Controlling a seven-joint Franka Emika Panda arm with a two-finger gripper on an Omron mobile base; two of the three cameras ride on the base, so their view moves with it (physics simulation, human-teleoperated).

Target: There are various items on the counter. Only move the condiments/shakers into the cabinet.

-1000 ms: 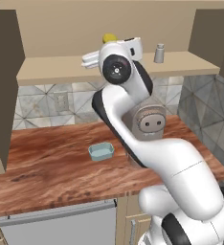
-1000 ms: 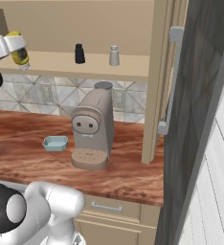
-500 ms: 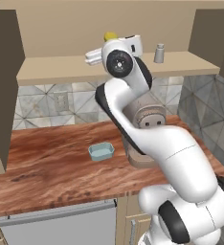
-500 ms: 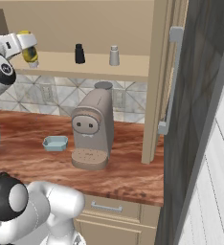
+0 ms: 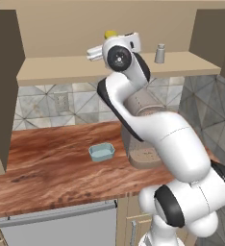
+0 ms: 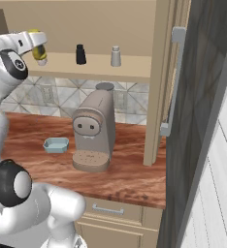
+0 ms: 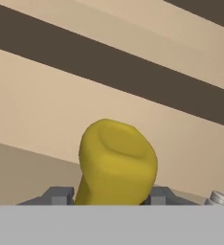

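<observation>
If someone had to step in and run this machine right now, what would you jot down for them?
Hand: shut on the yellow bottle, held up at the cabinet shelf, toward its left end, white cap pointing down. Whether the bottle touches the shelf I cannot tell.
Black shaker and grey shaker: both upright on the shelf.
Blue dish and coffee machine: on the counter, where they belong.
Done: two shakers put away.
Left: set the bottle on the shelf, let go, pull the arm back without knocking the shakers.
</observation>
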